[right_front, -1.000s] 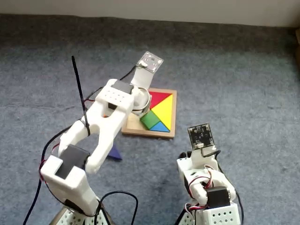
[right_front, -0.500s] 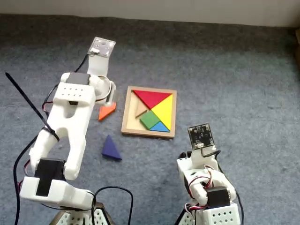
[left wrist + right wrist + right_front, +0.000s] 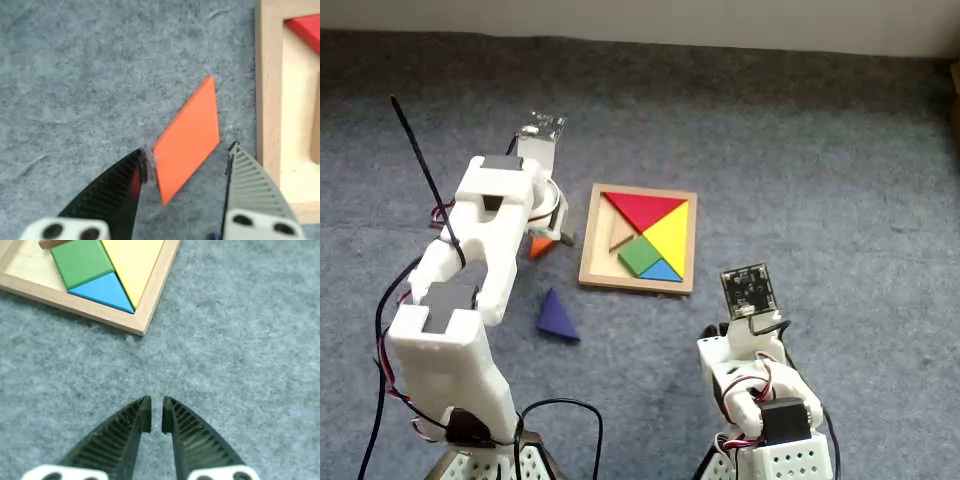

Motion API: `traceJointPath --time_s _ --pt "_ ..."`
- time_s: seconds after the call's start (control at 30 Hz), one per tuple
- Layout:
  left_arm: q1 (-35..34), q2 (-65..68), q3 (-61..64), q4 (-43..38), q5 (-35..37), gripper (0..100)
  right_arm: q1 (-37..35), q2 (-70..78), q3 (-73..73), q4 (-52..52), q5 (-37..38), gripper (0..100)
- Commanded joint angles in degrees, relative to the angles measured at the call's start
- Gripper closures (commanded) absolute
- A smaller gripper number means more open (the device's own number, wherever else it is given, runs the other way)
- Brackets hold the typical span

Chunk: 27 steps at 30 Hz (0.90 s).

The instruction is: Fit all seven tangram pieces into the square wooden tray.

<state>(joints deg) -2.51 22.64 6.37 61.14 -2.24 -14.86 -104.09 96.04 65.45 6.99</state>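
An orange parallelogram [image 3: 187, 140] lies flat on the grey carpet just left of the square wooden tray [image 3: 267, 100]. My left gripper [image 3: 186, 162] is open and low over it, one finger on each side of the piece. From above, the left arm [image 3: 505, 215] covers most of the orange piece [image 3: 534, 247]. The tray [image 3: 638, 284] holds a red triangle [image 3: 645, 210], a yellow triangle [image 3: 672, 236], a green square [image 3: 640, 258], a light blue triangle [image 3: 663, 270] and a tan piece [image 3: 618, 235]. A dark blue triangle [image 3: 557, 317] lies on the carpet. My right gripper [image 3: 156, 420] is shut and empty, near the tray's corner [image 3: 150, 315].
The right arm [image 3: 755, 385] sits folded at the front right, below the tray. Grey carpet covers the whole table. A black cable [image 3: 420, 165] sticks up from the left arm. Open carpet lies right of the tray and along the back.
The left arm swung from over the tray to the left, then came down so its open fingers straddle the orange parallelogram. The right arm stayed still.
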Motion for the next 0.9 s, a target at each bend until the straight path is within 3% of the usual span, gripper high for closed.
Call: traceJointPath --time_s 0.0,0.37,0.5,0.87 --pt "-0.84 2.42 -7.08 2.9 0.26 74 0.66 -0.75 6.81 0.13 -0.53 94.3" --pt "-0.4 5.14 -9.98 3.87 0.18 87 0.66 -0.75 6.81 0.22 -0.53 94.3" --pt "0.22 4.79 -9.98 5.01 0.35 96 0.66 -0.75 6.81 0.22 -0.53 94.3" --pt "5.85 -8.48 -0.75 5.19 0.62 97 0.66 -0.75 6.81 0.31 -0.53 94.3"
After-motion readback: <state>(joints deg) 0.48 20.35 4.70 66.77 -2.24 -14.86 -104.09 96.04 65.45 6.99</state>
